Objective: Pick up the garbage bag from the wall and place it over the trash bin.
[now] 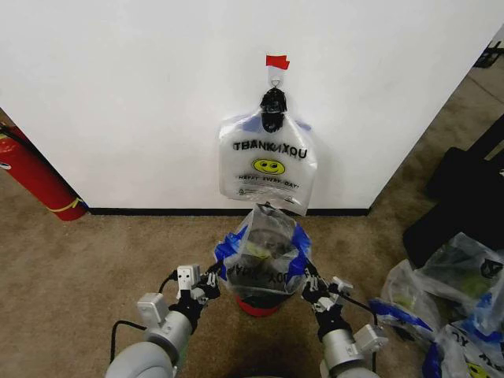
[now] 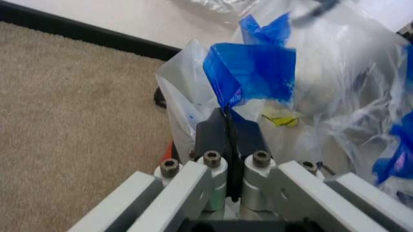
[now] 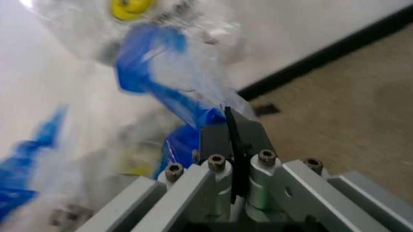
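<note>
Two tools at work low before the white wall (image 1: 118, 102), each clenched on a blue-patched edge of one garbage bag (image 1: 264, 252). Left tool (image 1: 211, 277) pinching the bag's left rim, right tool (image 1: 309, 285) pinching its right rim, the thin clear plastic stretched between them and draped over the trash bin (image 1: 258, 305), with only a red base and a bit of dark mesh peeking out beneath. Seen from the left wrist, black pads (image 2: 216, 140) pressed flat together around a fold of blue plastic; seen from the right wrist, the same tight pinch on a blue strip, jaws closed with no gap. Higher up, a second bag (image 1: 268, 161) with "THANK YOU" lettering and a yellow smiley hanging from a small metal hook (image 1: 275, 79) under a red tape strip (image 1: 277, 61), clear of the held bag below. Beige carpet (image 1: 94, 260) underfoot, black baseboard (image 1: 157, 211) along the wall, red fire extinguisher (image 1: 31, 177) far left, heap of clear bags (image 1: 449, 303) far right.
</note>
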### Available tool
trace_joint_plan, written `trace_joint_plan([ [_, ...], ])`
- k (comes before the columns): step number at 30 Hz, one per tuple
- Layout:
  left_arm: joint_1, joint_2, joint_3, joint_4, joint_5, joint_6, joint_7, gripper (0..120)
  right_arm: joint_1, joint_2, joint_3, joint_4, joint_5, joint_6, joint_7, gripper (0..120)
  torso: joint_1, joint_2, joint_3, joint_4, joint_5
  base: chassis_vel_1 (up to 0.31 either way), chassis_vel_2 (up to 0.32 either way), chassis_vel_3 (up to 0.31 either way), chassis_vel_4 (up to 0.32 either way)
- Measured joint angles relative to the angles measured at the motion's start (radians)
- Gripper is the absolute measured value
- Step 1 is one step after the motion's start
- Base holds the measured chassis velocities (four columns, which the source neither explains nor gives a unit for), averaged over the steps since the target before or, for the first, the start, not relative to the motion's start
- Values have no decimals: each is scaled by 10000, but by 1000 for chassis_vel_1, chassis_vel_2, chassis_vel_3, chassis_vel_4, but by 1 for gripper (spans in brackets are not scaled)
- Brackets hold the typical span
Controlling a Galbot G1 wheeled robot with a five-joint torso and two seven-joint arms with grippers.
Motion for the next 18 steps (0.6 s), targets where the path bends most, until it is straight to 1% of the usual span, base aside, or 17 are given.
trace_joint_plan([
  [6,631,117,-140,-385,122,436,-346,0,-359,48,48,-174,-430,-228,699,0,0,0,0,0,0,0,0,0,0],
  [8,744,132,-158,-455,119,528,-414,0,-394,53,43,-196,-476,-280,752,0,0,-1,0,1,0,0,0,0,0],
  [11,1197,213,-296,-813,47,863,-664,0,-688,57,-41,-118,-622,-588,832,0,0,0,0,0,-1,0,0,0,0],
  [13,1412,335,-420,-1115,-150,1172,-883,0,-887,4,-89,97,-652,-822,917,0,-1,0,-1,1,-2,0,0,0,0],
  [14,1412,335,-420,-1115,-150,1172,-883,0,-887,4,-89,97,-652,-822,917,0,-1,0,-1,1,-2,0,0,0,0],
  [18,1494,635,-674,-1597,-793,1895,-1347,0,-1196,-257,-58,686,-559,-1650,1358,0,-1,0,-1,1,-1,0,0,0,0],
])
